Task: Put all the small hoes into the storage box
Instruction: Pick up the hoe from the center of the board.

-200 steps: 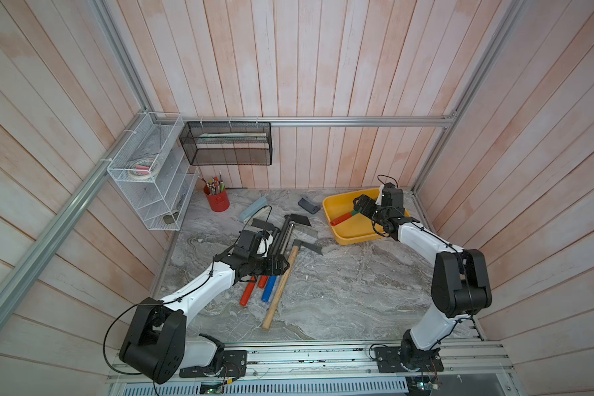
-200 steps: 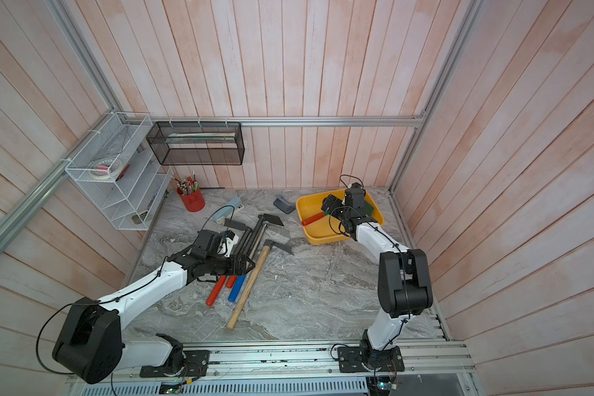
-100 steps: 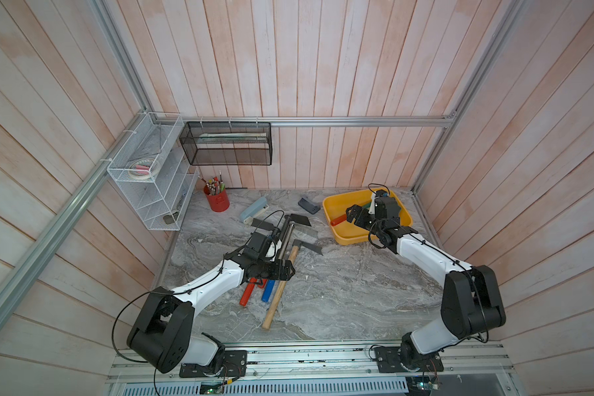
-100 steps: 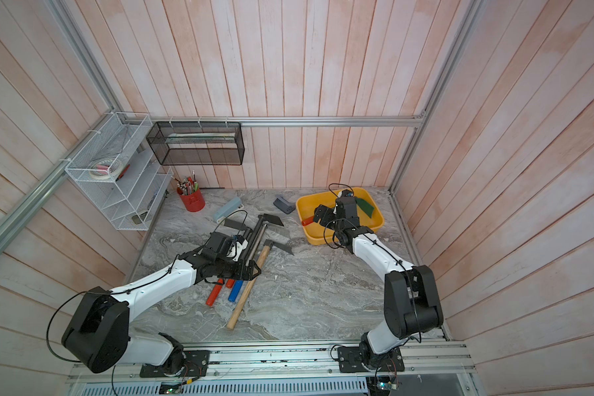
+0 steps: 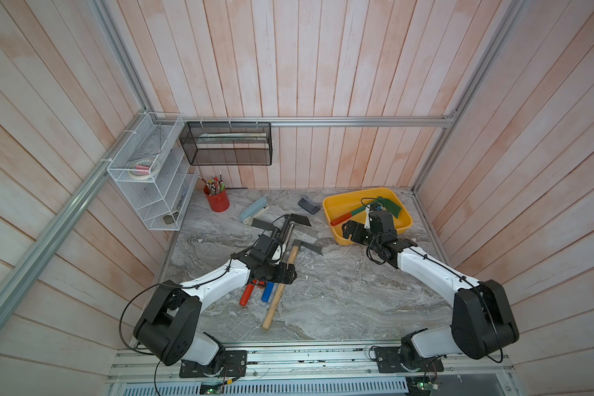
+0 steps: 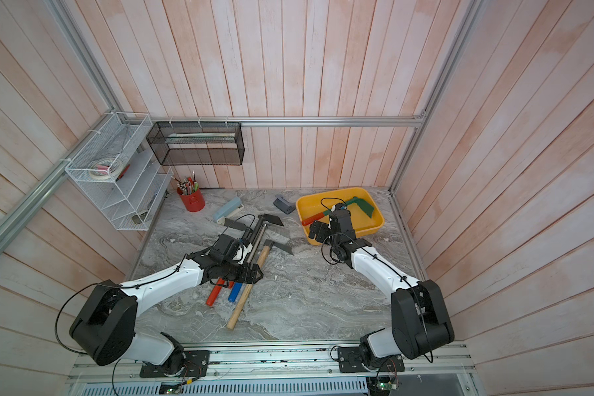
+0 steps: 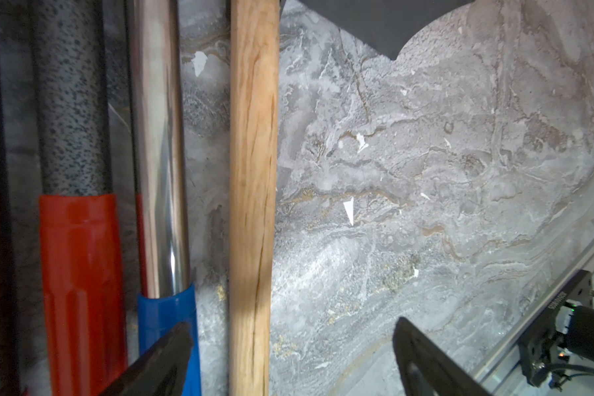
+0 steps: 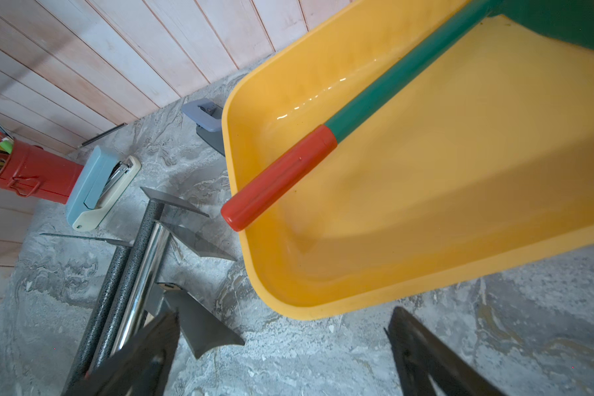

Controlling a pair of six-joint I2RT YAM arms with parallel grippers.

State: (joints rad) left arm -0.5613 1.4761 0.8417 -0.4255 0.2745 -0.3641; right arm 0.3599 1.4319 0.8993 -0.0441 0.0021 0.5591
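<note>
Grey marble tabletop (image 5: 340, 301) is bearing the yellow plastic storage box (image 5: 340, 205) far right; the green-shafted small hoe (image 5: 360, 211) is lying inside, red grip overhanging the rim, seemingly too long. Nearby the right gripper (image 8: 285, 317) is gaping empty, the left gripper (image 7: 292, 324) gaping astride a wooden handle (image 7: 252, 192).

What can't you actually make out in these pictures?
- Green hoe: blade cut off by the right wrist view's edge; in both top views the right arm covers part of its shaft.
- Red-gripped tool and blue-gripped tool: heads lie outside the left wrist view; the left arm covers their middles in both top views.
- White wire rack contents: too small in both top views.
- Black mesh basket contents: dim behind the mesh.
</note>
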